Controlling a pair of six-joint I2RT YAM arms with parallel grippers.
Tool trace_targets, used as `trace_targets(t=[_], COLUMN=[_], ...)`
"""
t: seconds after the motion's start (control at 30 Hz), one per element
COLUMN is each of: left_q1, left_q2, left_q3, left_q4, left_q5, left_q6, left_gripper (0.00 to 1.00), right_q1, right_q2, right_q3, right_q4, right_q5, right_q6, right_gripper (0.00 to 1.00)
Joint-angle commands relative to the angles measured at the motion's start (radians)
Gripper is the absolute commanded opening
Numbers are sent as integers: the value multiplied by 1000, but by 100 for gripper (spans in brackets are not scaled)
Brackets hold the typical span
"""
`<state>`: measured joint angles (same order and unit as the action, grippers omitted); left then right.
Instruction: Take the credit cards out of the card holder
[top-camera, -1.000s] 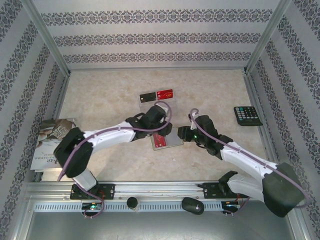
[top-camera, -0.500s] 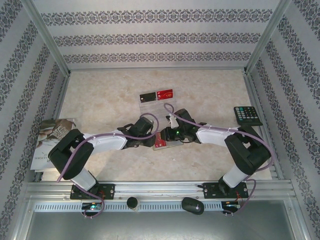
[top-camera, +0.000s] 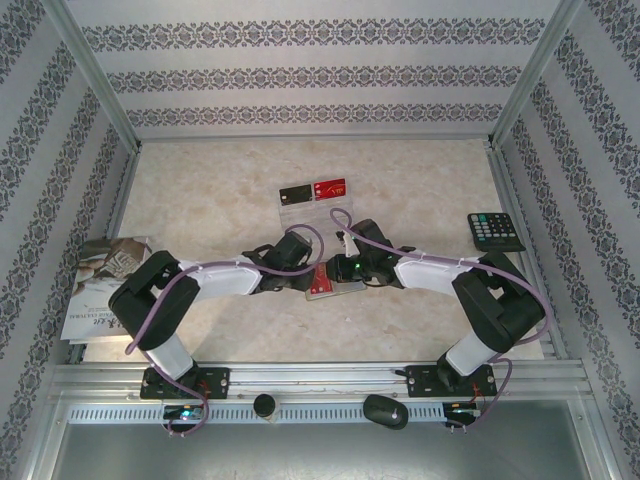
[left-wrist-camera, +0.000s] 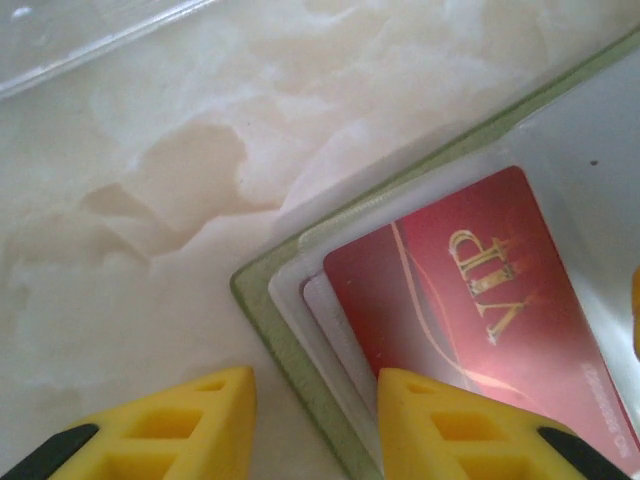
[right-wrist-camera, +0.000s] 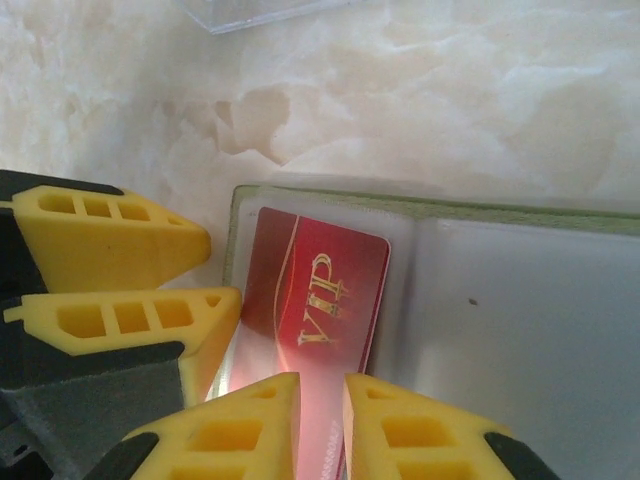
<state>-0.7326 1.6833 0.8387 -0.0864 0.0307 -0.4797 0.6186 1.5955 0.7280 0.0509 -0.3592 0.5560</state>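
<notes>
**Holder.** The card holder (top-camera: 338, 291) is found lying open on the table (top-camera: 200, 200), mid-front, between the 2 arms. Its olive rim and pale grey inside are seen from both wrists. 1 red VIP card (right-wrist-camera: 315, 290) is lodged in the half nearer the left gripper (left-wrist-camera: 315, 425), gold lettering up. A paler layer is seen under it in the left wrist view (card or pocket film, not resolved).

**Left gripper.** The jaws are part-open and set astride the holder's corner edge. 1 finger is over bare table, the other over the holder beside the red VIP card. Nothing is clamped; the holder is judged to be steadied.

**Right gripper** (right-wrist-camera: 318, 425). The jaws are drawn almost together, with a narrow slit left, and the tips are placed over the near end of the red VIP card. Whether the card is pinched or merely pressed cannot be told.

**Already out.** A black card (top-camera: 297, 194) and a 2nd red card (top-camera: 330, 187) are laid side by side farther back on the table, well apart from the holder. A see-through tray (left-wrist-camera: 90, 35) is seen on the table, with them at its back end.

**Progress.** The task is judged past halfway, with 2 cards removed and at least 1 left. The red VIP card has to be slid clear and set down, and the layer beneath checked.

**Bystanders.** The calculator (top-camera: 495, 231) at the right and the booklet (top-camera: 100, 285) at the left are not involved.
</notes>
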Motion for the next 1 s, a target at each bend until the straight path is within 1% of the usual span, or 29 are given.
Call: trace_targets(t=[0.0,0.13,0.27,0.33,0.5,0.73,0.97], left_q1=[-12,-14,-17,-19,-19,-19,-20], left_q2=[34,44,75,81,81,76,79], left_q3=[32,7,7,4,3,1,3], left_q4=[-62,-47,-26,-20,-20,-24,-24], left_q5=[-29,-22,8,12,16,18,22], left_q6=[34,24,7,5,6,7,9], left_gripper=[36,35,35,35,34,34,34], right_q1=[19,55,59,59,56,64,67], right_q2=[-24,-54,-86,-81,-21,10,-8], right_q3=[4,10,-4,3,20,19,13], right_q4=[-40,-90,-87,-95,-85,-79,-75], right_q5=[80,211,270,268,204,195,193], right_q6=[-57,-131,-158,-166,-150,-159,-161], right_gripper=[22,35,41,41,40,39,41])
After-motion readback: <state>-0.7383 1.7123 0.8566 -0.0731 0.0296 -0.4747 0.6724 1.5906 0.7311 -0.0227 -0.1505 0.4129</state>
